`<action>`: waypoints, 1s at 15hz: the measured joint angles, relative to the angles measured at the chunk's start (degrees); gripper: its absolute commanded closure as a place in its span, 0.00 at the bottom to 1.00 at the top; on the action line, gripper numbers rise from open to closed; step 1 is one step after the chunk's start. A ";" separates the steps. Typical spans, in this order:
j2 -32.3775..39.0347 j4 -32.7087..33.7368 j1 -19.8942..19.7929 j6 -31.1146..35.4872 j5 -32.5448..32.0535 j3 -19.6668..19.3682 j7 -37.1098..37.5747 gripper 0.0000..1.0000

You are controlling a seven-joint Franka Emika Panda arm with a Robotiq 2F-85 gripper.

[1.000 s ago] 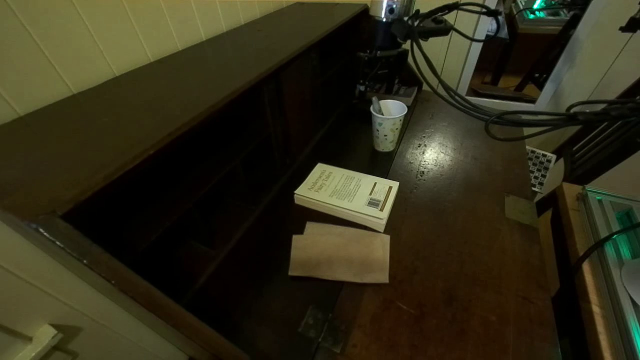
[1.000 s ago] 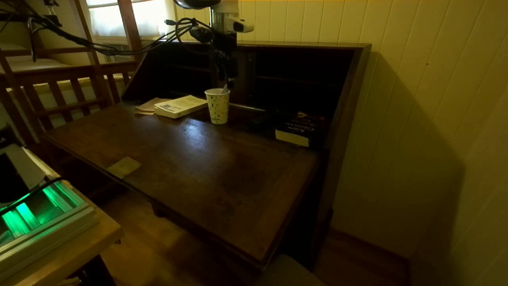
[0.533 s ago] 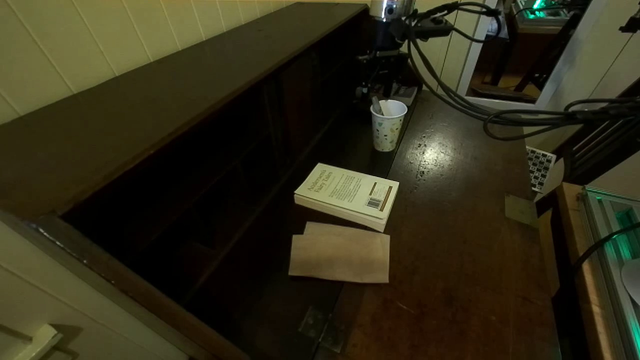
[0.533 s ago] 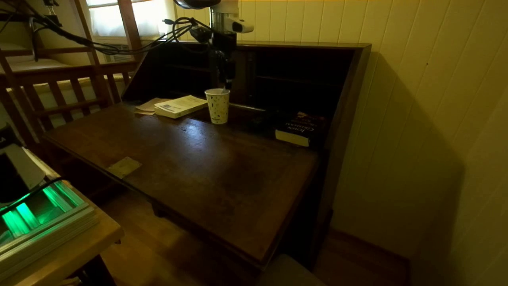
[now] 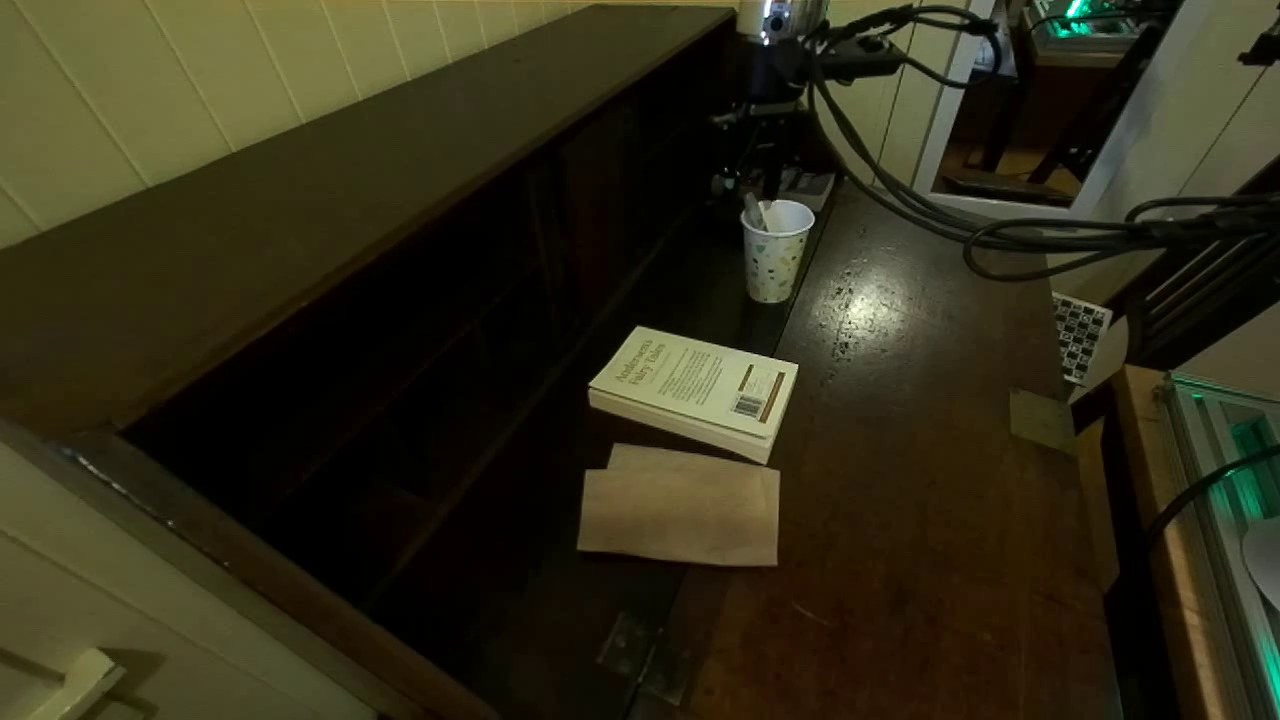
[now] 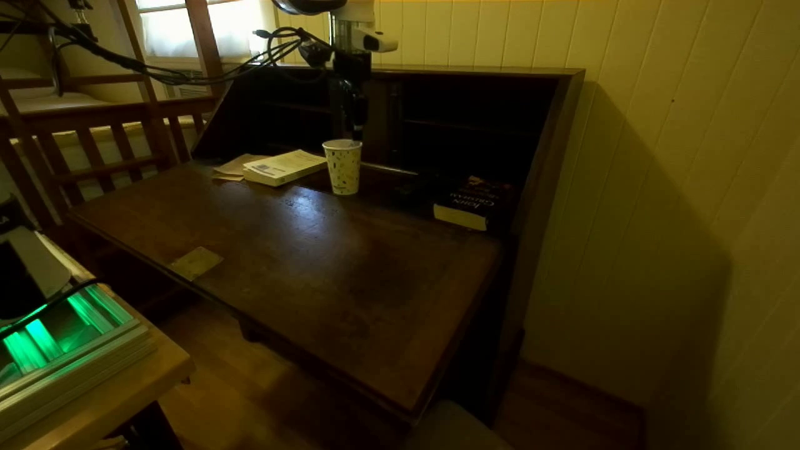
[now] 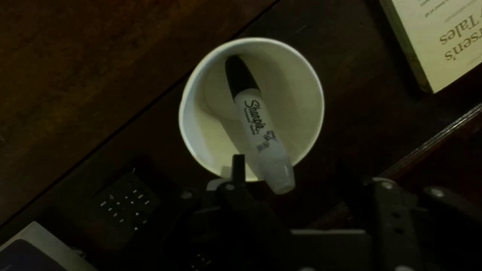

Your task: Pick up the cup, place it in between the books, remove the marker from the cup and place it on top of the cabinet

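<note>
The marker (image 7: pixel 260 124) leans in the cup (image 7: pixel 303 92), black cap down, pale end poking over the rim. The claw (image 7: pixel 292 165) has its fingers (image 7: pixel 238 167) apart and holds nothing; one finger is nearly lost in the dark. The cup stands on the cabinet (image 5: pixel 930 420), between the white book (image 5: pixel 695 390) and a black book (image 6: pixel 478 197). The wrist view cuts off the white book. Near the cup, the claw partly hides a black remote (image 7: pixel 126 203).

It's prob. a home, w/ panelled wall (image 6: pixel 656 156), window (image 6: pixel 169 34), bed-like slatted frame (image 6: pixel 125 109) & dk brn cabinet (image 5: pixel 400 160).
</note>
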 measured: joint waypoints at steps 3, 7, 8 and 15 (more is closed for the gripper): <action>0.03 -0.10 0.26 0.00 -0.22 -0.06 1.01 0.34; 0.12 -0.18 0.37 0.00 -1.07 -0.12 2.24 0.37; 0.14 -0.18 0.38 0.00 -1.20 -0.15 2.38 0.38; 0.16 -0.19 0.38 0.00 -1.51 -0.44 3.11 0.62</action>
